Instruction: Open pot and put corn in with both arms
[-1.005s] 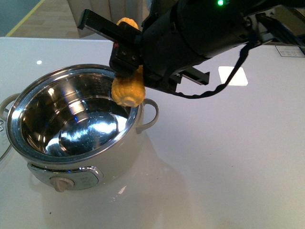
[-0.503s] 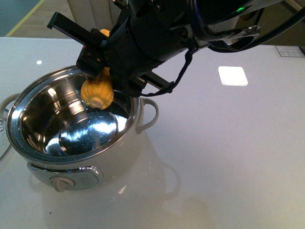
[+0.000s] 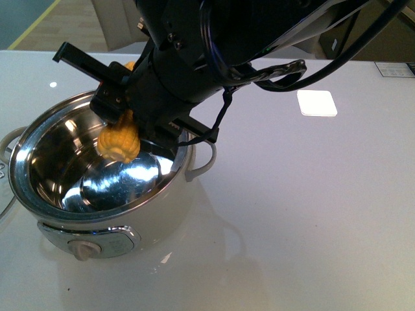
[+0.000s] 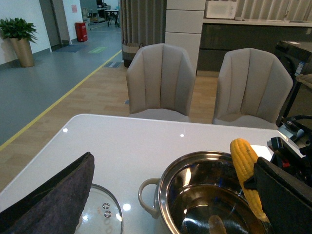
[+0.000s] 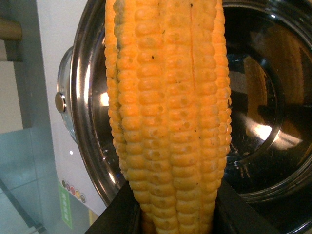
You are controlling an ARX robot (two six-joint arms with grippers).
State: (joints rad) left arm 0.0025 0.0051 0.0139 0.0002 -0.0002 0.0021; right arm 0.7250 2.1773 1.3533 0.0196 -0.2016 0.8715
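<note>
A large cream-white electric pot stands open on a glossy white counter, its shiny steel inner bowl bare and reflecting light. It has loop handles on both sides and a round dial at the front.

The right arm, black and bulky with cables looping off it, reaches in over the pot from the far side. Its right gripper has its fingers clenched on a yellow-orange corn cob, which hangs nearly upright with its lower end dipping just inside the rim, above the far part of the bowl (not touching the bottom). In the right wrist view the corn fills the picture, kernels in neat rows, with the steel bowl behind it.

The left wrist view shows the pot from the other side, the cob above its rim, and a glass lid lying flat on the counter just beside the pot. A dark padded finger of the left gripper shows over the lid; those fingers are wide open. Two grey chairs stand beyond the counter.
</note>
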